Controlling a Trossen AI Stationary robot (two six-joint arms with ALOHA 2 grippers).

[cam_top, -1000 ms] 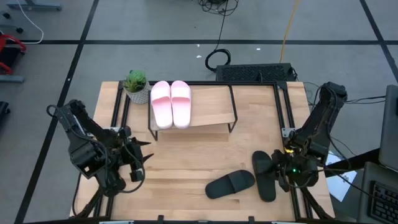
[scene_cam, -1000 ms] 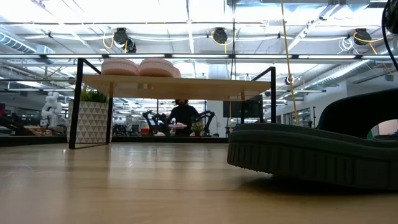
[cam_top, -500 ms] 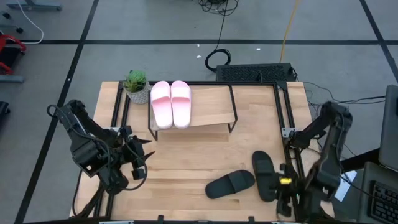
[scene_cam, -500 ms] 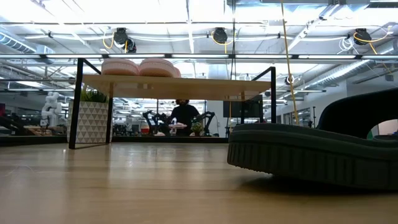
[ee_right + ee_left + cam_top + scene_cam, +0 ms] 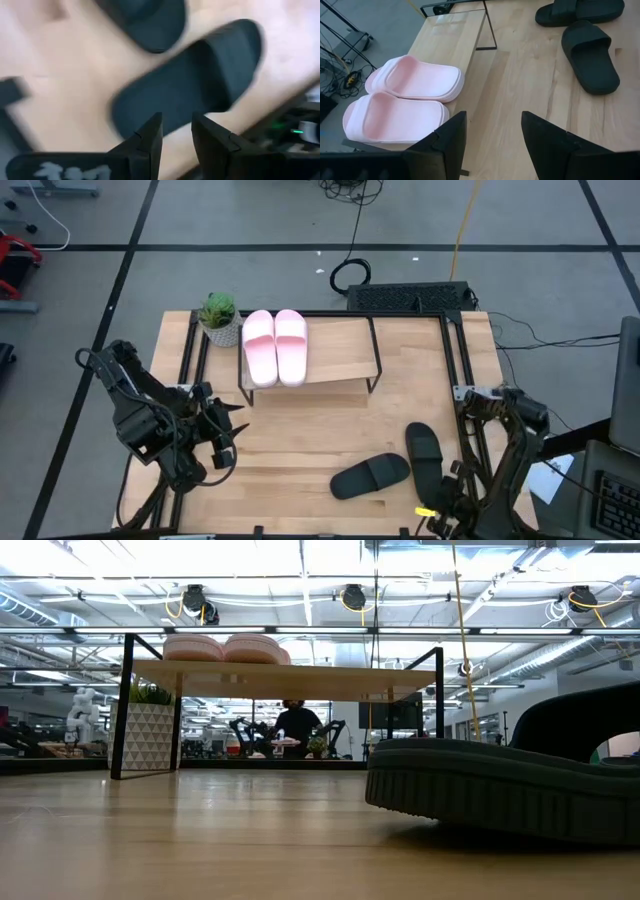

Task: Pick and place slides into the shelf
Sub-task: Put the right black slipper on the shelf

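Since a second ago, my right hand (image 5: 432, 515) has turned and come lower, to the near end of the right-hand black slide. Its fingers (image 5: 145, 140) stand slightly apart, holding nothing. My left hand (image 5: 222, 442) waits open and empty at the left edge. From above, both black slides lie on the worktop and the pink slides (image 5: 275, 346) sit on the shelf (image 5: 335, 350); the low view shows only one black sole (image 5: 500, 785) up close. No readable writing anywhere.
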